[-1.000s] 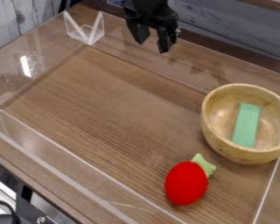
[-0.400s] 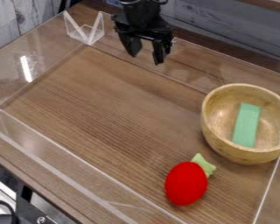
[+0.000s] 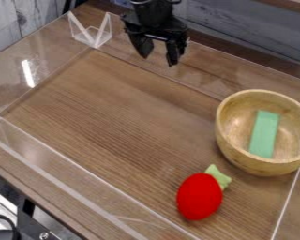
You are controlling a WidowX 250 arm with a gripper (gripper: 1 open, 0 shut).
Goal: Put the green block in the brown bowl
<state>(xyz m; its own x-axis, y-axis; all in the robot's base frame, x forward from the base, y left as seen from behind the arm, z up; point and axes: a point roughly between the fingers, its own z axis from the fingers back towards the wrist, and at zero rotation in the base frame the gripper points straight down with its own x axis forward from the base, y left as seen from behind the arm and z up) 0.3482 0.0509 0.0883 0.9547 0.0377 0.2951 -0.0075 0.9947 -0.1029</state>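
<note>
Wooden tabletop (image 3: 127, 131) is filling the view, a clear plastic wall (image 3: 40, 56) running along its edges. Brown bowl (image 3: 228, 141) is sitting at about 3 o'clock, near the right edge. Green block (image 3: 264, 132) is lying inside the bowl, tilted slightly, resting against the bowl's inner surface. Red strawberry toy (image 3: 201, 196) is lying at 5 o'clock, just below the bowl, not touching it. Gripper (image 3: 157, 52) is hanging at 12 o'clock, well apart from the bowl, fingers (image 3: 172, 53) spread apart and holding nothing.
</note>
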